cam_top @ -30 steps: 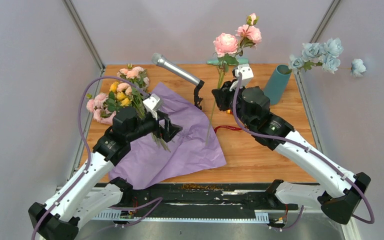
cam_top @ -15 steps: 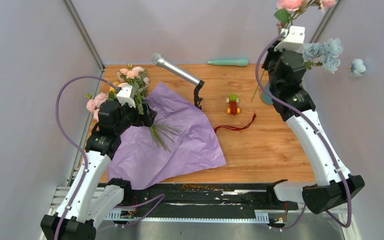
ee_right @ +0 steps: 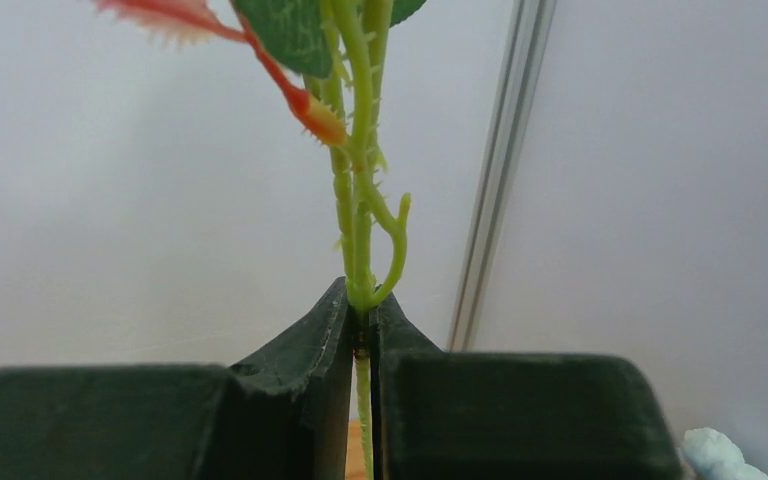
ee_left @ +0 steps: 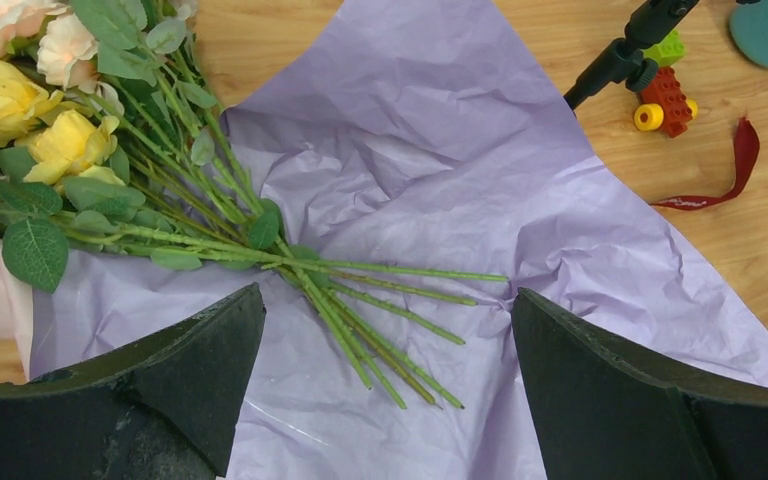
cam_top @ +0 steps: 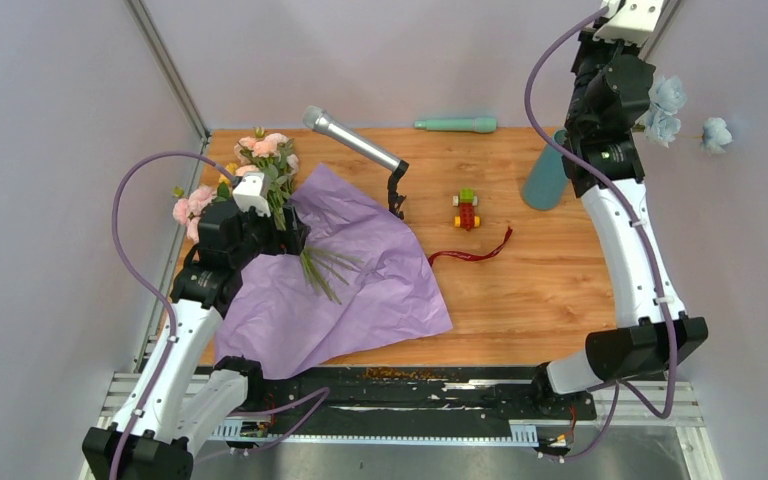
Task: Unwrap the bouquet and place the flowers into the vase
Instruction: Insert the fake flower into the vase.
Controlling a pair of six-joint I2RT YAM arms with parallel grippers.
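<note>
Two arms at work. My left arm crouches low over the lilac paper wrap (cam_top: 360,290), left gripper (ee_left: 388,300) spread wide above the flowers (ee_left: 110,130), holding nothing. My right arm stretches tall, higher than half a second ago, beside the teal vase (cam_top: 545,172), with the right gripper (ee_right: 363,320) pinched on one green stem (ee_right: 360,200).
</note>
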